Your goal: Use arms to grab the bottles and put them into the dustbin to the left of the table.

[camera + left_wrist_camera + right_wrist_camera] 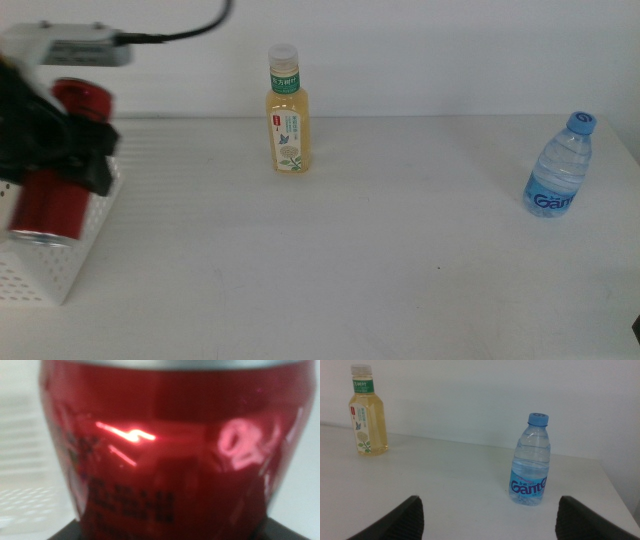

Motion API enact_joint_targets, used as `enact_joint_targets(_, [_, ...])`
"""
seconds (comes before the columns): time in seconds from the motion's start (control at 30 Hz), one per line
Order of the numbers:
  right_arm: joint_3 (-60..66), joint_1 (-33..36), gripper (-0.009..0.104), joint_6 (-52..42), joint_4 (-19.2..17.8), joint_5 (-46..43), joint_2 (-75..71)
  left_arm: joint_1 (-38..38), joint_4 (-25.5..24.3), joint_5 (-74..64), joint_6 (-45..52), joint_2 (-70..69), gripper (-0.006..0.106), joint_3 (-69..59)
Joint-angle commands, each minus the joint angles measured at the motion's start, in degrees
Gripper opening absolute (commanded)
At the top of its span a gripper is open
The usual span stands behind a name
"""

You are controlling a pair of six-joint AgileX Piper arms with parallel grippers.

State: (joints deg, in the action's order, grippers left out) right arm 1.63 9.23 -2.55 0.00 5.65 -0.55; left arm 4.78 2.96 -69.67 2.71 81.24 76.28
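We see the left claw (60, 150) at the tabletop's (350, 260) left edge, clamped on the slim red can (55, 165), which hangs tilted above the white perforated dustbin (55, 265). In the left wrist view the can (170, 450) fills the picture. The right claw (487, 517) waits with its jaws spread wide and empty, facing the water bottle (530, 460) standing at the right and the tea bottle (366, 412) standing further back.
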Motion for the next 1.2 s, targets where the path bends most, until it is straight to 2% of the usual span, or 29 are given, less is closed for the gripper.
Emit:
enact_joint_targets(0.0, [-0.46, -0.28, 0.072, -0.66, -0.31, -4.28, -1.58, -4.33, 1.81, -0.75, 2.12, -0.22, -0.005, 4.17])
enact_joint_targets(0.27, [-0.46, -0.28, 0.072, -0.66, -0.31, -4.28, -1.58, -14.13, 6.56, -5.12, 9.75, 6.06, -0.005, 13.0])
enact_joint_targets(0.7, [-0.46, -0.28, 0.072, -0.66, -0.31, -4.28, -1.58, -24.85, 7.89, -5.73, 14.39, 16.48, -0.005, 22.97])
enact_joint_targets(0.9, [-0.46, -0.28, 0.072, -0.66, -0.31, -4.28, -1.58, -25.59, 9.59, -4.35, 20.7, 21.35, -0.005, 23.02])
enact_joint_targets(1.17, [-0.46, -0.28, 0.072, -0.66, -0.31, -4.28, -1.58, -25.59, 9.84, 1.66, 21.34, 27.45, -0.005, 23.02])
